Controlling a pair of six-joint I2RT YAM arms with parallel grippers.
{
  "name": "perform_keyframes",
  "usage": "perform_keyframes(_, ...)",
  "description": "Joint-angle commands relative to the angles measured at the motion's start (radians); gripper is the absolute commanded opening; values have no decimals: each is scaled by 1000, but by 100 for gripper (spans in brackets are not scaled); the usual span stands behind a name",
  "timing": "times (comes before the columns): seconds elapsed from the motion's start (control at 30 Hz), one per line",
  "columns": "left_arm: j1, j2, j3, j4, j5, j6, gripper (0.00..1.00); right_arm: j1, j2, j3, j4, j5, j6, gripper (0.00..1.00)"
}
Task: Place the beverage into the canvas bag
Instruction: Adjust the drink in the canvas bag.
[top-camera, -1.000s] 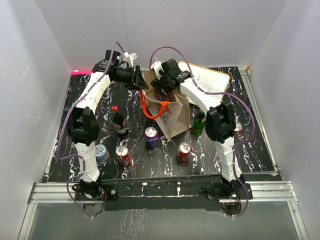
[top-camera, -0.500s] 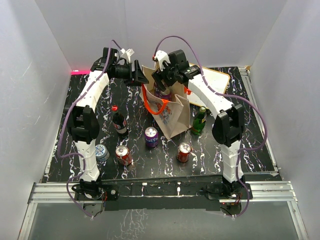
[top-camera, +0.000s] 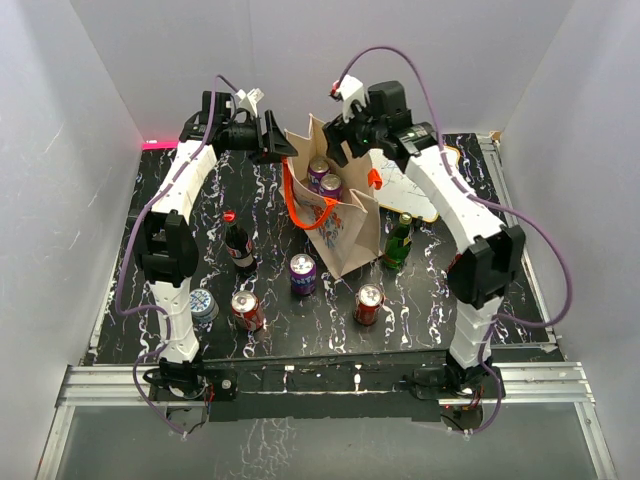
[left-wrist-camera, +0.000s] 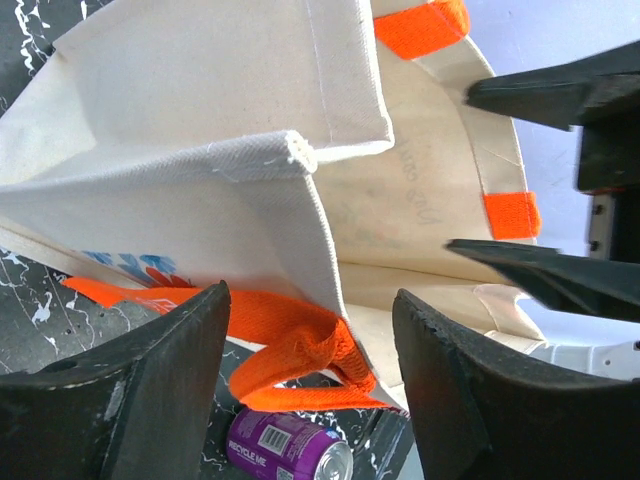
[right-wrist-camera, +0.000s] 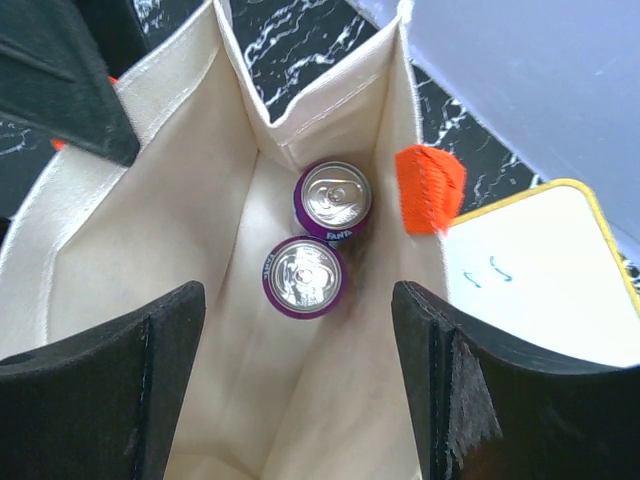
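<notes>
Right gripper (right-wrist-camera: 298, 300) is empty, fingers wide, two purple soda cans (right-wrist-camera: 304, 275) straight below them inside the beige canvas bag (top-camera: 350, 235). My left gripper (left-wrist-camera: 310, 305) is wide too, the bag's folded corner and orange strap handle (left-wrist-camera: 300, 360) sitting between its fingers, loose purple can (left-wrist-camera: 290, 450) underneath.

Black tabletop (top-camera: 262, 205), veined in white and purple, shut in on three sides. Plain white walls (top-camera: 420, 50) at the back, left and right. Small red glow (top-camera: 160, 141) at the far left corner, right where tabletop meets wall. White board (right-wrist-camera: 540, 270) with yellow rim and rounded corners, lying flat at the far right of the tabletop, a few faint blue marks on its face. Silver metal rail (top-camera: 105, 385) along the near edge, grooved lengthwise; a second one up the right edge. Nearer than that, a grey panel (top-camera: 320, 445), faintly streaked.
</notes>
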Motion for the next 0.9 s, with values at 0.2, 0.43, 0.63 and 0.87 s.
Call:
perform_keyframes(0.2,-13,-33,68,-5,-60,-39,35,-66,-330,-176,45,90,-69,80)
perform_keyframes(0.43,-28,-61,37,-15,-85,-49,16,-120,-452,-369,30,148,-96,80)
perform_keyframes(0.63,-46,-91,36,-28,-94,-39,3,-177,-493,-485,-20,106,-125,82)
perform_keyframes(0.87,-58,-119,14,-74,-107,-41,0,-217,-483,-528,-107,53,-112,82)
